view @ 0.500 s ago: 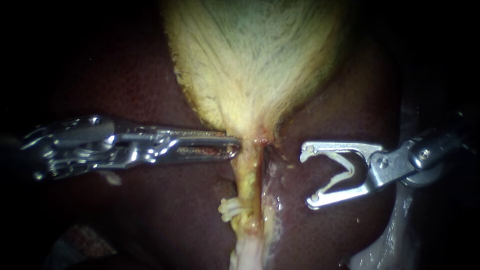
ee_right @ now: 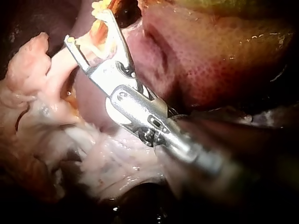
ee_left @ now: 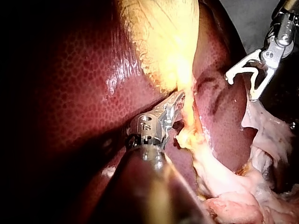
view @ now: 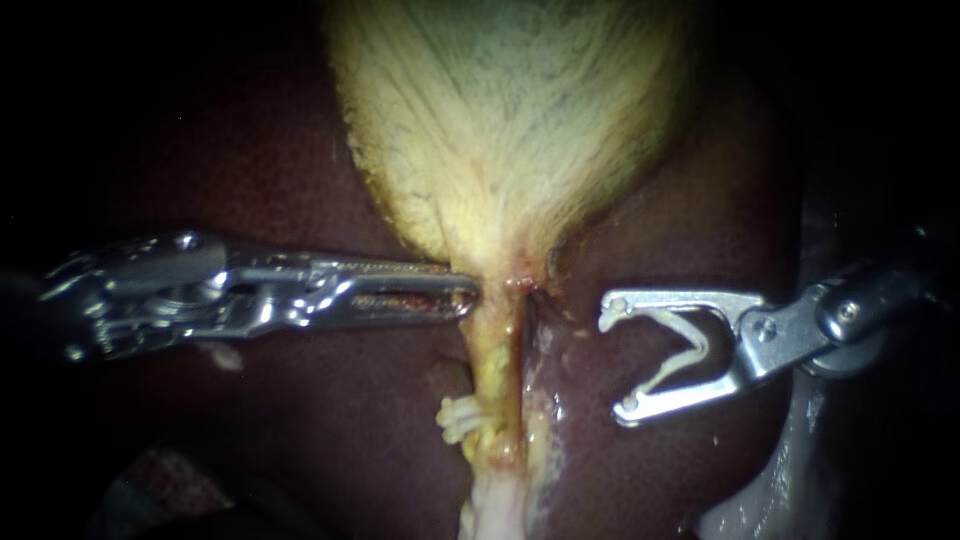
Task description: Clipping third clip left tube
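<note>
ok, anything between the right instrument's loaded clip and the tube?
Yes. A thin reddish strand lies in the gap between the clip in the right instrument and the tube; the left instrument sits on the tube's far side.

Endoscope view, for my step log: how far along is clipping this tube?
Done: two pale clips already sit low on the tube. In hand: the right instrument carries a loaded clip between its jaws, beside the tube, not touching. Still to do: move it around the tube and close it.
</note>
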`<state>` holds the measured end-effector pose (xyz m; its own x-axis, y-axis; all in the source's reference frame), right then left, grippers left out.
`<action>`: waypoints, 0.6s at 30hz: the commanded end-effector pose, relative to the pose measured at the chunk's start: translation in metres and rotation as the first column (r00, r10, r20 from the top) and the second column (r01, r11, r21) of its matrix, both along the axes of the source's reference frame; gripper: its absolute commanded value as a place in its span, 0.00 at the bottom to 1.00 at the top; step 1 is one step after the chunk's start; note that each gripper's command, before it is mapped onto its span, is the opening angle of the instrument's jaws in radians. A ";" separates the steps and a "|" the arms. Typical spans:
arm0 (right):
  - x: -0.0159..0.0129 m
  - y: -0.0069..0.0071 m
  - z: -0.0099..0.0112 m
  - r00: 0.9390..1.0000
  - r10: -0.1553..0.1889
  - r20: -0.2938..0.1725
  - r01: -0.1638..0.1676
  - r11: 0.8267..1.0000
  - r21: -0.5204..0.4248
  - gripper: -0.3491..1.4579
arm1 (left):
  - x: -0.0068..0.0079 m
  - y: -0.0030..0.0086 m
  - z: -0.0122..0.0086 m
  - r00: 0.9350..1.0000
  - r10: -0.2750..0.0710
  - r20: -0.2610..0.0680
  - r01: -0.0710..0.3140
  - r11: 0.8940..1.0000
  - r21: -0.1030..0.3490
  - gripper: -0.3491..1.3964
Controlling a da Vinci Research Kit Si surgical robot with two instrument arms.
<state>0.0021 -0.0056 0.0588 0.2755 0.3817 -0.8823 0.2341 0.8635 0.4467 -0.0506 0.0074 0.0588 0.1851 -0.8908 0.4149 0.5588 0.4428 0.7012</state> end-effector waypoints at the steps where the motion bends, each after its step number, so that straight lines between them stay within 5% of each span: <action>1: 0.0004 -0.0002 0.0000 1.000 0.001 0.002 -0.001 1.000 0.012 0.53 | 0.0003 -0.0001 -0.0001 1.000 0.005 0.005 -0.005 1.000 0.001 0.00; 10: 0.0047 -0.0023 0.0013 0.999 0.010 0.032 -0.013 0.994 0.107 0.53 | 0.0033 -0.0003 -0.0017 1.000 -0.018 0.003 0.018 1.000 0.001 0.00; 18: 0.0084 -0.0034 0.0031 0.998 0.028 0.062 -0.038 0.985 0.166 0.53 | 0.0042 -0.0005 -0.0023 1.000 -0.020 0.002 0.020 1.000 0.001 0.00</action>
<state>0.0109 -0.0090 0.0622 0.3100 0.5372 -0.7844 0.1706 0.7802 0.6017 -0.0462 0.0068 0.0565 0.1668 -0.8948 0.4142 0.5652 0.4310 0.7034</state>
